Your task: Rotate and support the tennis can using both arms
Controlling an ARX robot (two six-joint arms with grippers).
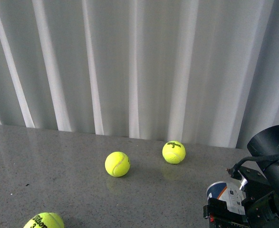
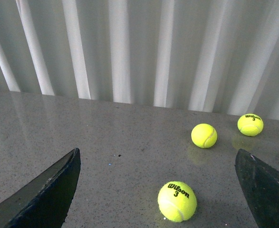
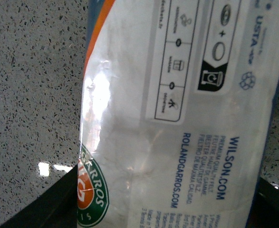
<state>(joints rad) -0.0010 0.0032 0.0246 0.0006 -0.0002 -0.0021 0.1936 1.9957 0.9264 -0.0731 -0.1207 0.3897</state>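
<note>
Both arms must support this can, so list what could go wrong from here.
1. Only the right gripper clamps the tennis can; its glossy label may slip or pivot when turned, as the left gripper is open and away from it.
2. A tennis ball lies on the table right before the left gripper; moving across could send it rolling.
3. The front view shows only the can's end, so alignment is hard to check.

Our left hand (image 2: 157,154) hangs with its fingers (image 2: 49,190) spread wide, holding nothing. Our right arm (image 1: 272,183) sits low on our right, its hand (image 3: 168,209) clamped across the tennis can (image 3: 177,95).
</note>
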